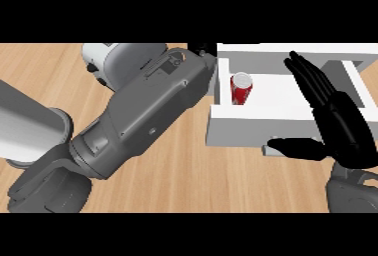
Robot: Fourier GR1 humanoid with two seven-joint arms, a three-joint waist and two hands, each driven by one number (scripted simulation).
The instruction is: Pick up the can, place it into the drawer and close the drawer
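Red can (pixel 241 88) already stands upright inside the open white drawer (pixel 255 131). Right hand (pixel 336 120), fingers straight and empty, sits nearest its front; left hand's fingers: can't tell.

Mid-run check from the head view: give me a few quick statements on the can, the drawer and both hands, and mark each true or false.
1. The can stands upright inside the open drawer. True.
2. The right hand is curled round the can. False: its fingers are straight and it shows at the drawer's right side, apart from the can.
3. The drawer is already closed. False: it is pulled out, with the can showing inside.
4. The left forearm crosses the wooden counter diagonally toward the drawer's left side. True.
5. The left hand's fingers are plainly open. False: the hand is mostly hidden past the forearm's end, so this cannot be told.
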